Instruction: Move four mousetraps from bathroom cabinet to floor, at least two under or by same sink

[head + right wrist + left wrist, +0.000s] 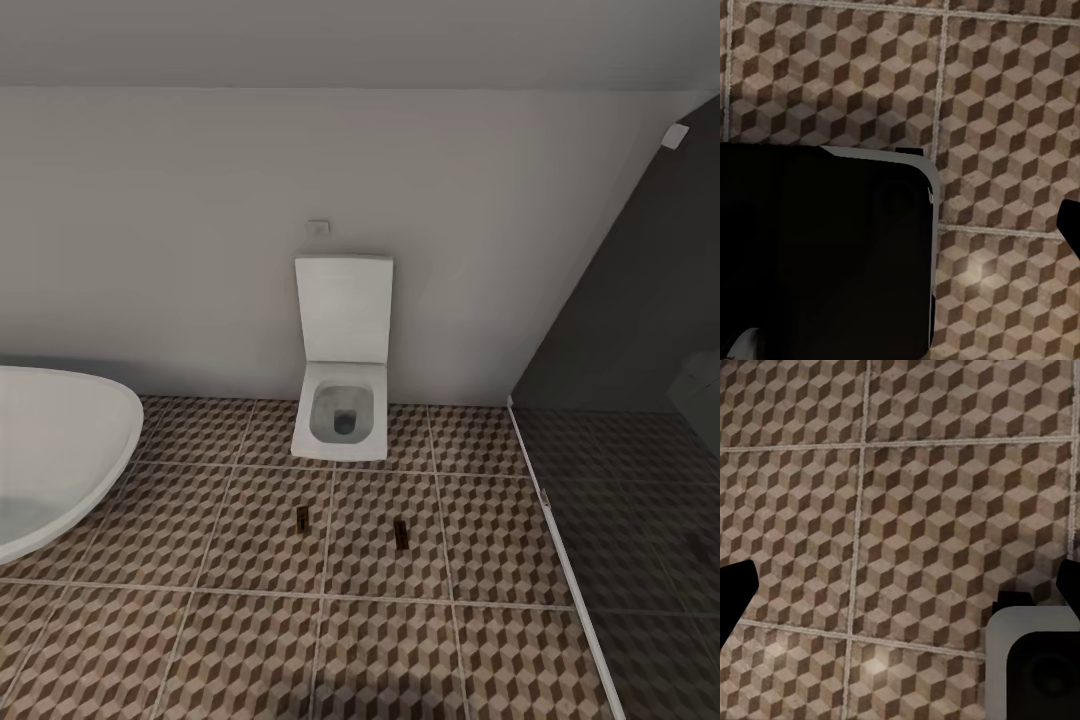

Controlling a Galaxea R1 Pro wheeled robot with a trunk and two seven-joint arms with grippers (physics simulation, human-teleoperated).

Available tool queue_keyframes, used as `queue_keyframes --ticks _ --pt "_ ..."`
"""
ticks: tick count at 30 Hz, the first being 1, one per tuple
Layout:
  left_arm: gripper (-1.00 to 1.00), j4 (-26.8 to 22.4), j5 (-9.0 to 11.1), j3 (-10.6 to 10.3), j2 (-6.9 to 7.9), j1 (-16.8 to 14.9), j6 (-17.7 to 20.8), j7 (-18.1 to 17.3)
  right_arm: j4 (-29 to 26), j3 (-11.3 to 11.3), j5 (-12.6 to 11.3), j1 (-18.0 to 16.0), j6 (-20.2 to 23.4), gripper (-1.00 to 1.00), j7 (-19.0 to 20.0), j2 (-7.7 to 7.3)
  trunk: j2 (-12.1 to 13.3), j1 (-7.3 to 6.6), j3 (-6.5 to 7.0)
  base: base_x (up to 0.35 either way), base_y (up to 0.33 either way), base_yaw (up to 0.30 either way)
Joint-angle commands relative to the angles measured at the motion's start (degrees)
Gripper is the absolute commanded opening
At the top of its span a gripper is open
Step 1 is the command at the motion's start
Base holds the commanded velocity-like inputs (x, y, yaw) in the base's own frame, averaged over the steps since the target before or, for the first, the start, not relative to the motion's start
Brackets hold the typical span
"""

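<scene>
Head cam: two small flat dark-and-tan mousetraps lie on the brown-and-beige cube-pattern tiled bathroom floor (250, 620), w/ light grout lines. One mousetrap (301, 516) sits left, the other (401, 533) right, well apart, both in front of the white square wall-hung toilet (341, 400), lid up against the pale grey wall (150, 230). Curved white basin rim (60, 450) at left edge; dark glass shower panel (640, 330) at right. Left wrist cam: black fingertips (735, 596) at both edges of frame, spread wide over tiles, nothing btwn them, so released. Right wrist cam: one black fingertip (1071, 225) over tiles, a big black rounded block (825, 255) covers much of view; pincer state can't tell.
</scene>
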Motion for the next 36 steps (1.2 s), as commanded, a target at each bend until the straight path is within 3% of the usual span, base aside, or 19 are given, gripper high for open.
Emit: queue_keyframes --ticks 1,36 --pt "1.0 0.2 0.2 -0.5 -0.03 -0.1 -0.3 0.2 0.1 0.1 -0.2 0.0 -0.2 1.0 0.2 -0.02 -0.1 0.03 -0.08 0.0 0.0 0.0" --pt "1.0 0.2 0.2 -0.5 -0.03 -0.1 -0.3 0.2 0.1 0.2 -0.2 0.0 -0.2 1.0 0.2 -0.02 -0.1 0.03 -0.08 0.0 0.0 0.0"
